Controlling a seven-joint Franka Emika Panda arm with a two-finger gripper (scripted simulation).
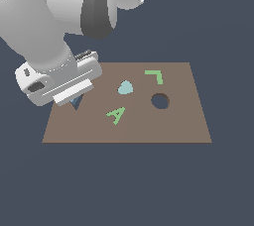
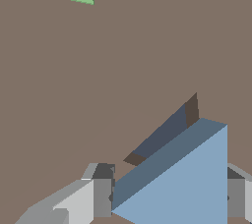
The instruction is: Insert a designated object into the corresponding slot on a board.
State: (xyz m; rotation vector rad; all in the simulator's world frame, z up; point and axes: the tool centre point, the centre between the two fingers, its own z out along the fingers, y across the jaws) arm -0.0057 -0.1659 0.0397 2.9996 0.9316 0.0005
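A pale teal rounded-triangle piece (image 1: 125,88) lies flat near the middle of the brown surface, with a green A-shaped mark (image 1: 116,115) just below it toward the near edge and a green L-shaped mark (image 1: 155,76) up toward the far edge. A dark round hole (image 1: 160,101) sits to the exterior view's right of the teal piece, below the L. All around is a plain dark blue-grey counter (image 1: 124,185).
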